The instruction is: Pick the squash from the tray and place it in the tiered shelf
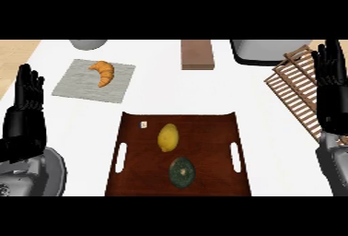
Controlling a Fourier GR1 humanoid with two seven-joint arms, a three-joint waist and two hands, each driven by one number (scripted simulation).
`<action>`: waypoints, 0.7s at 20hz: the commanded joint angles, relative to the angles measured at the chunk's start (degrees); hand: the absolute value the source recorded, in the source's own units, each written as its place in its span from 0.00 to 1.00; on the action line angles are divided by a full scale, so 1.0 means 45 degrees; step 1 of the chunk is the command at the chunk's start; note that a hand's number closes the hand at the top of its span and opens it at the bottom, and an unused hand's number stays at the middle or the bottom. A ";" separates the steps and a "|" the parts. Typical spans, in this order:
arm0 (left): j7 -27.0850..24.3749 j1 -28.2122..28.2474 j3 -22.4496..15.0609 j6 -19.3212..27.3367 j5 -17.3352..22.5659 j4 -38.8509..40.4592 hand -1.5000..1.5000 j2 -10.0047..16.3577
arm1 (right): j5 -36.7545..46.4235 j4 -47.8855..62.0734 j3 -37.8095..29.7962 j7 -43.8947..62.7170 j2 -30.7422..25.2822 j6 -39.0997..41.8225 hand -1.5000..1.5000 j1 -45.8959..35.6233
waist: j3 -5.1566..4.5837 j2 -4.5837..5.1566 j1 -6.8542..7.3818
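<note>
the fingers (28, 80) of the left hand (26, 108) are straight and point upward, holding nothing; this hand rests to the left of the tray (211, 138), apart from it. the fingers (332, 57) of the right hand (331, 92) are straight and upright too, with nothing in them, and that hand shows to the right of the tray, in front of part of the shelf (292, 87).

the tray is dark brown with a slot handle on each side and lies on the white desk (204, 92). the squash (181, 172), dark green and round, lies in the tray's near half, close to its middle line. a yellow lemon (168, 137) lies just beyond the squash, nearer the tray's far rim, and the two look slightly apart. a small white cube (143, 124) sits in the tray's far left corner.

the shelf, made of wooden slats, lies right of the tray and beyond it. beyond the tray to the left, a croissant (103, 73) rests on a grey cloth (81, 90). straight beyond the tray sits a brown block (195, 54). a grey bowl (88, 44) is cut off at the far left edge.
</note>
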 commanded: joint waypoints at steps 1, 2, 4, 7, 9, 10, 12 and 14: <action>0.0463 0.0434 0.0101 -0.0657 0.0528 -0.0739 0.50 0.0133 | 0.0961 -0.0629 0.0688 0.0598 0.0368 -0.0677 1.00 -0.0350 | 0.0140 0.0658 0.0199; 0.1000 -0.0326 -0.0145 -0.0770 0.0441 0.0022 0.50 0.0060 | 0.0732 -0.1151 0.0951 0.0593 0.0362 -0.0146 1.00 0.0006 | 0.0142 0.0673 0.0046; 0.1711 -0.0443 -0.0313 -0.1810 0.1148 0.0630 0.50 0.0329 | 0.1345 -0.1836 0.2310 0.1354 0.0989 -0.0404 1.00 0.0031 | 0.0129 0.0676 -0.0019; 0.2668 -0.0271 -0.0578 -0.2397 0.1887 0.1005 0.50 0.0144 | 0.4177 -0.0084 0.2079 0.2589 -0.0689 -0.1874 1.00 0.0834 | -0.0018 0.0771 -0.0511; 0.2914 -0.0545 -0.0558 -0.3103 0.2393 0.1140 0.50 0.0296 | 0.0767 -0.0532 0.2370 0.2873 0.2955 -0.1881 0.00 0.1633 | 0.0157 0.0759 -0.0128; 0.2957 -0.0543 -0.0712 -0.3029 0.2297 0.1165 0.50 0.0133 | 0.0305 -0.0630 0.2582 0.2166 0.3420 -0.1537 0.00 0.1572 | 0.0167 0.0748 0.0014; 0.3502 -0.1200 -0.0582 -0.3014 0.2325 0.1385 0.50 0.0241 | -0.0367 -0.1777 0.3169 0.1443 0.3718 -0.0613 0.00 0.2179 | 0.0162 0.0693 -0.0131; 0.3765 -0.1305 -0.0420 -0.3448 0.2705 0.1388 0.50 0.0276 | -0.0390 -0.1975 0.3489 0.0187 0.3223 0.0449 0.00 0.3089 | 0.0158 0.0695 -0.0026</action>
